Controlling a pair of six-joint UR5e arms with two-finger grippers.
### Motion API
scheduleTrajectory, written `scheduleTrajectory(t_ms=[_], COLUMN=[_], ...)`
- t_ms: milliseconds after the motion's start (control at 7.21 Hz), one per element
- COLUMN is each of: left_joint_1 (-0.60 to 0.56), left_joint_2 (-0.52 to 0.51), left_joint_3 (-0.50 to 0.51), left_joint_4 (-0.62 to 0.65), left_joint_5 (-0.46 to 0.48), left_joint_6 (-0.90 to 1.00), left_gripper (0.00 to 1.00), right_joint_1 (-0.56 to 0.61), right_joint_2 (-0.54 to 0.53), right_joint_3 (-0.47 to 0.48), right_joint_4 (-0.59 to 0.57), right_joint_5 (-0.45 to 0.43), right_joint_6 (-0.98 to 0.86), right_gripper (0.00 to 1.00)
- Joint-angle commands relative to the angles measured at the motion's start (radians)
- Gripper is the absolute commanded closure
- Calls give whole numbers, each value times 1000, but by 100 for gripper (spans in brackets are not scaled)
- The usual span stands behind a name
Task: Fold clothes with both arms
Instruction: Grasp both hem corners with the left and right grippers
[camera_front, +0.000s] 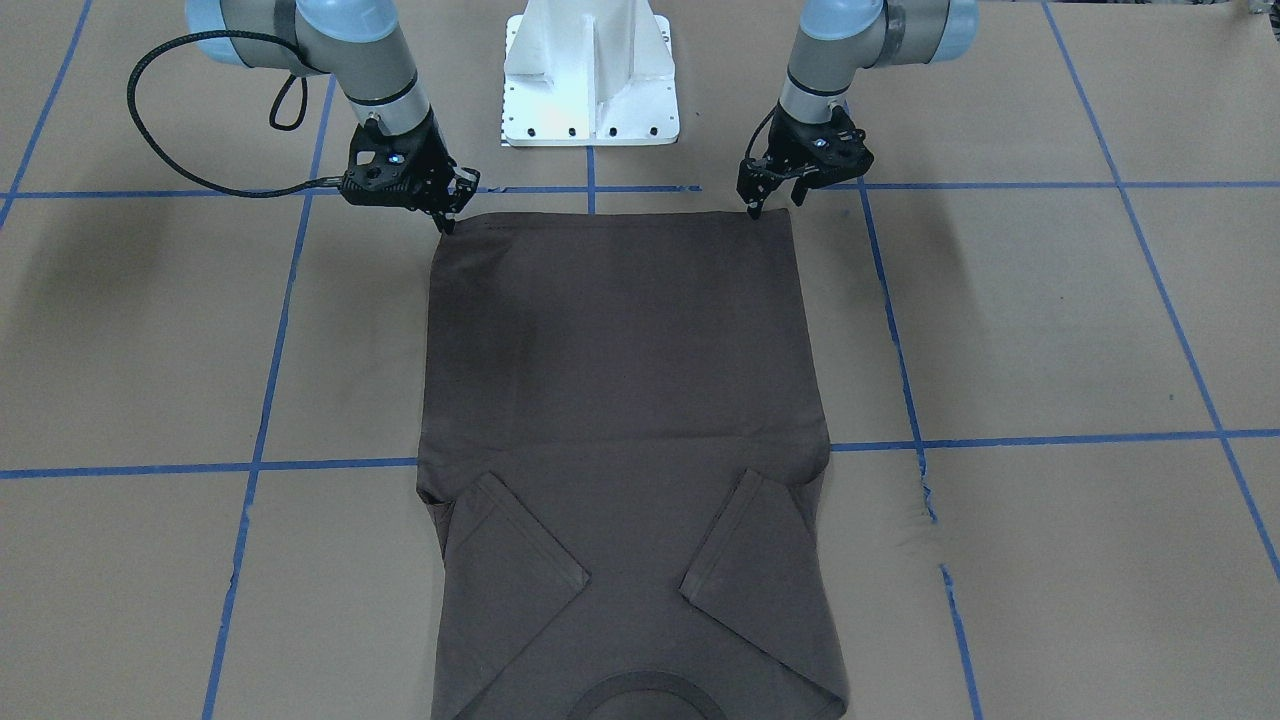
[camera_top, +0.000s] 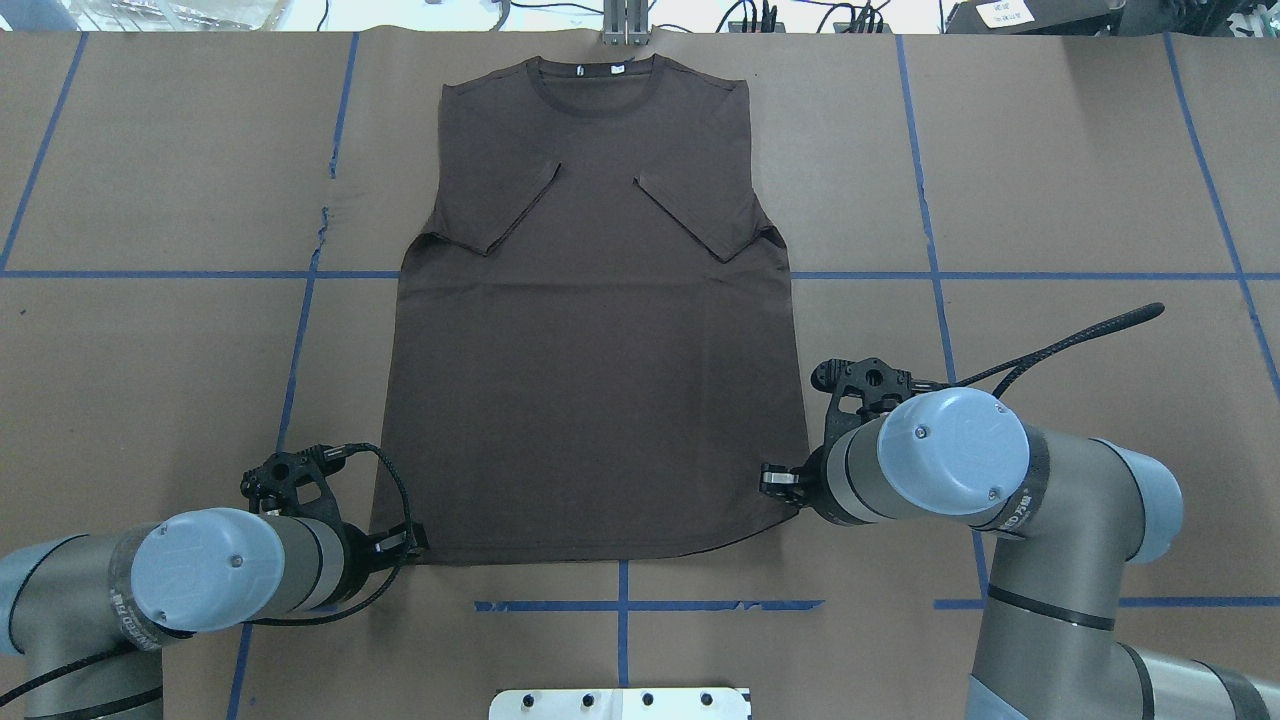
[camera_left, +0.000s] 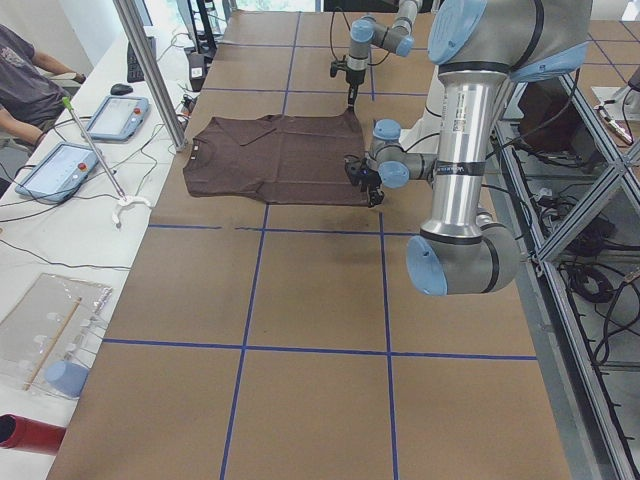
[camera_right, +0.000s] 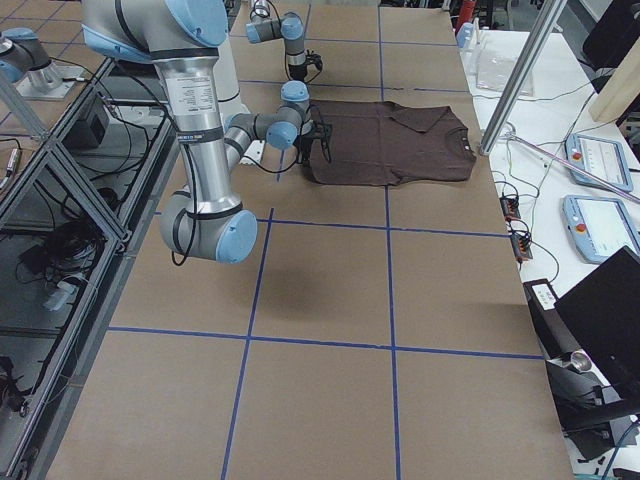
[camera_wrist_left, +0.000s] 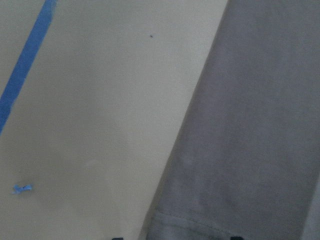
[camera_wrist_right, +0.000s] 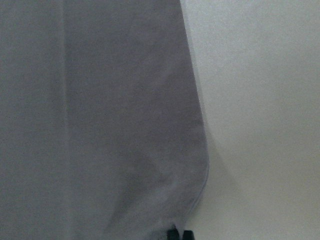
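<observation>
The shirt (camera_top: 600, 350) lies flat on the table (camera_top: 1050, 200), stretched lengthwise away from me, collar (camera_top: 597, 100) at the far end and hem (camera_top: 560, 556) at my end. Both sleeves (camera_top: 500, 212) are folded in over the chest, each one a slanted flap.

Now my hands, one at each corner of the hem. My right gripper (camera_front: 447, 222) is low at the right corner, fingers pinched together on the cloth. On the wrist camera the fingertips (camera_wrist_right: 173, 233) sit side by side at the bottom of the picture, and the fabric puckers in toward them. That corner is held.

My left gripper (camera_front: 776, 205) is at the left corner, and here the fingers are spread apart. From across the table, one finger is down at the hem's edge and the other is just off the cloth, over bare table. The left wrist camera shows two tips well apart at the bottom edge with the stitched hem lying between them, nothing gripped.

Blue tape lines (camera_top: 300, 330) run past the shirt on either side, and the white base (camera_front: 590, 80) stands between my arms.
</observation>
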Motion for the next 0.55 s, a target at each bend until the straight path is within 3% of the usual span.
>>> scheduleTrajectory(t_ms=[0,416], left_joint_1=[-5,-7], left_joint_2=[-1,-1], left_joint_3=[5,13], left_joint_4=[5,10], left_joint_5=[0,0], left_joint_6=[3,1], left_gripper=[25,28], right_joint_1=[-1,0], right_joint_2=[0,2], right_joint_3=[1,3], right_joint_4=[0,0], right_joint_5=[2,3], right_joint_6=[0,0], right_gripper=[100,100])
